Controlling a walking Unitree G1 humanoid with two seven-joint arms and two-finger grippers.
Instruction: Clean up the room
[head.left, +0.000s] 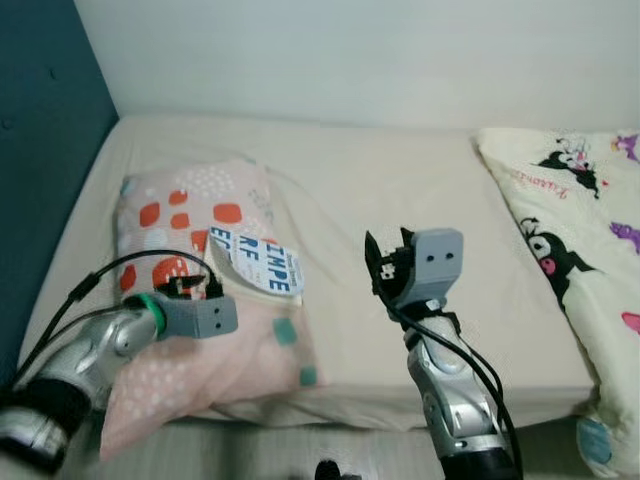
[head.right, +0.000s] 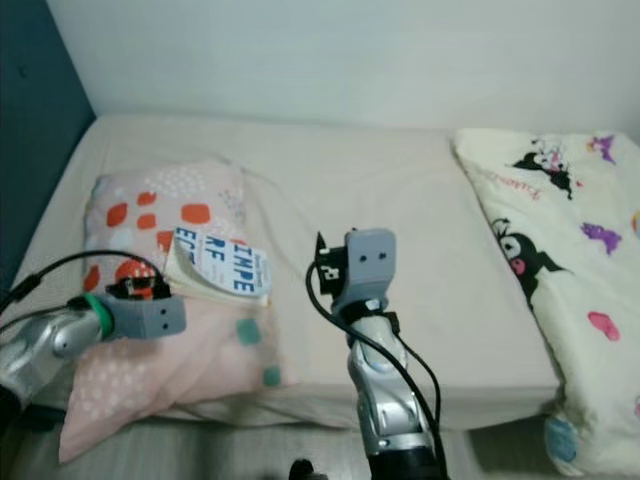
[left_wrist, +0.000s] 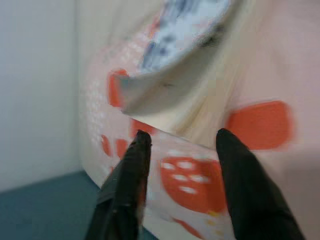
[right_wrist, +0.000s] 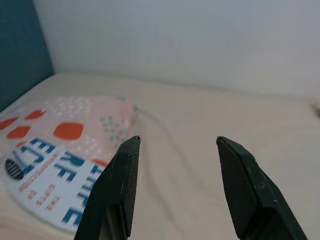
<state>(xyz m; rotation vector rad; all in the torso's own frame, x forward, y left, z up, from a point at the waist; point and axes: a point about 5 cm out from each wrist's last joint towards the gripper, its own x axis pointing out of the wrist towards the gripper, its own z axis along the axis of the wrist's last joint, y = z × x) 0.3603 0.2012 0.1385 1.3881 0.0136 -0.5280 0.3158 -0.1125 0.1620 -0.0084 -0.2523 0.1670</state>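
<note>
A white book with blue lettering (head.left: 258, 262) lies on a pink pillow with orange patches (head.left: 190, 230) at the left of the bed. My left gripper (left_wrist: 180, 142) is open, its fingertips just short of the book's near edge (left_wrist: 165, 95) and above the pillow. Its grey wrist block (head.left: 200, 318) hangs over the pillow's front half. My right gripper (right_wrist: 177, 142) is open and empty, held level above the middle of the bed (head.left: 385, 262), pointing toward the wall, with the book (right_wrist: 47, 175) to its left.
The cream mattress (head.left: 400, 190) fills the middle. A cartoon-print blanket (head.left: 580, 230) covers the right side. A dark teal headboard (head.left: 40, 130) rises at the left and a white wall (head.left: 350, 50) stands behind. The bed's front edge (head.left: 380, 405) is close to me.
</note>
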